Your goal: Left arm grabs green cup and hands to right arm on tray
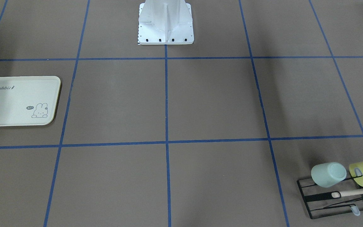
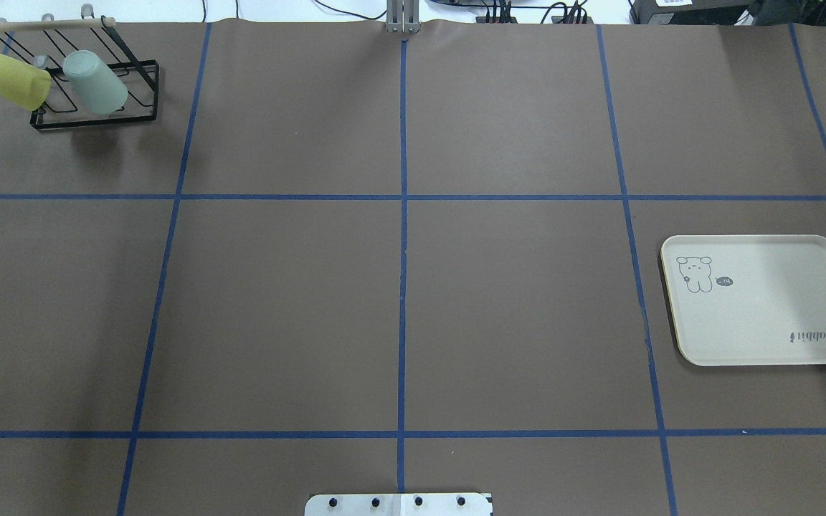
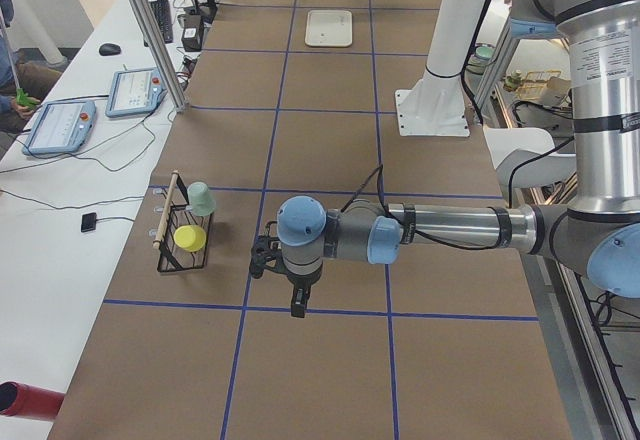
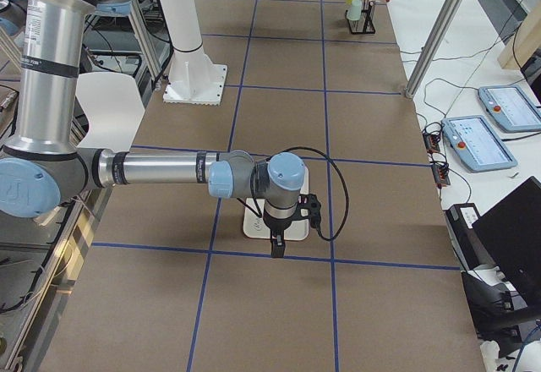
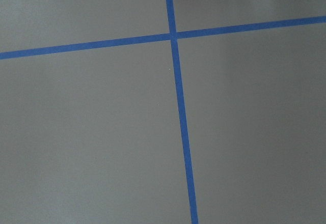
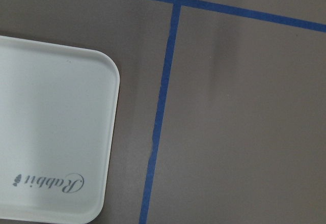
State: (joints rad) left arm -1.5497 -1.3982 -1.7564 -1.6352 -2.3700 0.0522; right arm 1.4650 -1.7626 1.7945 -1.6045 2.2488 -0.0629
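Inspection of the bench: the green cup [image 2: 95, 82] sits on the black wire rack [image 2: 97, 121] at the far left corner as seen from behind the robot. It is tipped over a prong, with its closed base pointing up and outward. The yellow-green cup [image 2: 10, 79] hangs the same way just beside it, and a wooden rod [image 2: 33, 25] runs along the rack's top. The Rabbit tray [image 2: 764, 315] lies bare, well apart on the right side. The left hand [image 3: 290, 290] hangs pointing down over open bench near the rack, touching nothing. The right hand [image 4: 277, 241] hangs over bare bench just beyond the tray's outer right edge. Both hands show only in the side views, so I cannot tell whether their fingers are apart or together. Assessment of the cup: probably light, stiff plastic with a smooth, slightly tapered wall, so it is liable to slip under a weak pinch. The recommended hold is across the wall at mid-height, clear of its neighbour. It should be drawn off along the prong's line, leaving the base end exposed for the receiving hand.
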